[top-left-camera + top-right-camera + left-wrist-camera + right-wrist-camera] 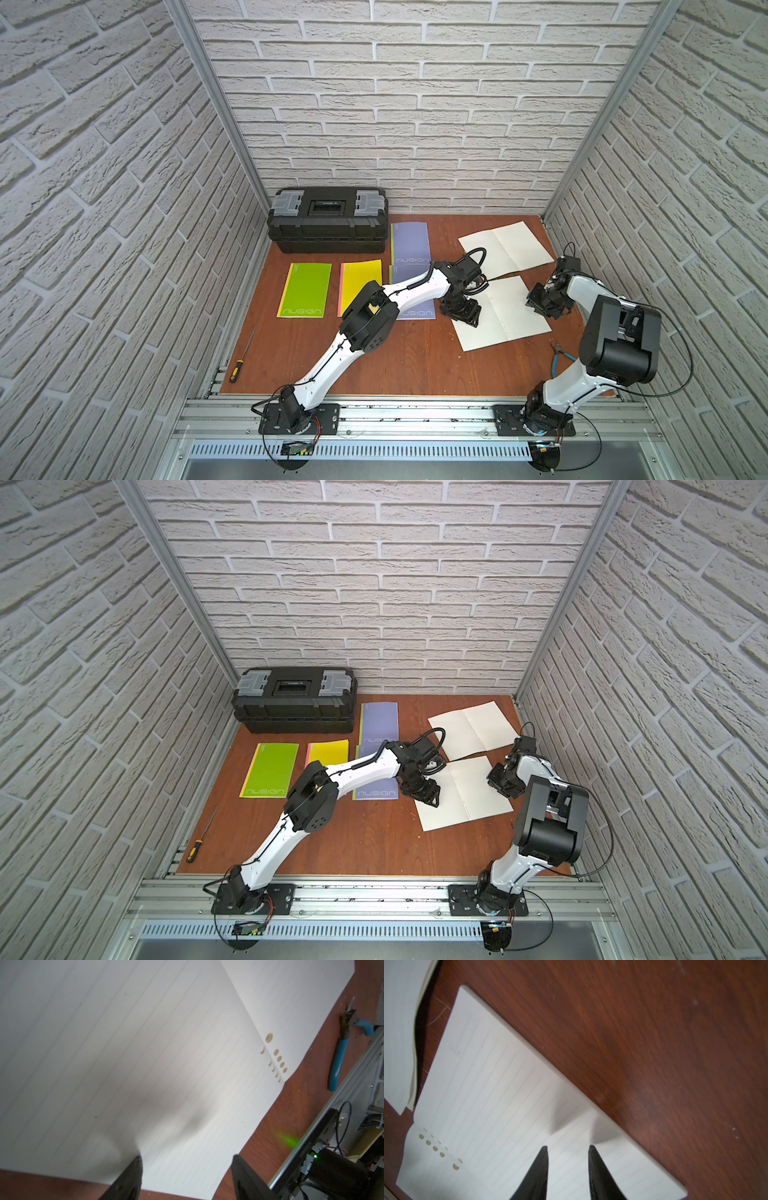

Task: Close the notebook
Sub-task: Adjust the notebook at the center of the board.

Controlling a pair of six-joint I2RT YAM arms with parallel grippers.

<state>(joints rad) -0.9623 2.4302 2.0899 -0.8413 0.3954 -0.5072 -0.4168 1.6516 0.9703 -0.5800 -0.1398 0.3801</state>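
Back left of bench (395, 365): toolbox (328, 220), lid shut, contents hidden.

Right half of bench: notebook (513, 316), open, flat, lined pages up, punch holes along the spine fold. Just behind it: far notebook (509, 249), also open and flat. Corners close, touching or not unclear.

Left end effector (187, 1176): fingers well apart, clamped on nothing, low over the notebook's left page near its outer edge. Contact with paper impossible to tell. Right end effector (568, 1167): fingers apart by a narrow gap, only bare page between them, over the right page near its outer edge. Shadows tight under the tips, contact unclear.

Left of centre, closed and flat: green book (305, 291), yellow book (359, 282), two purple books (409, 243). Yellow book's near corner and much of the nearer purple book covered by left arm (415, 291).

Screwdriver (243, 361) at bench's left edge, shaft thin and hard to make out. Pliers (340, 1043), blue grips, near bench's right edge, mostly in view in top left view, hidden behind right arm (582, 291) in top right view. Fingertips of both end effectors hard to see from above, finger bases cut off in wrist views.
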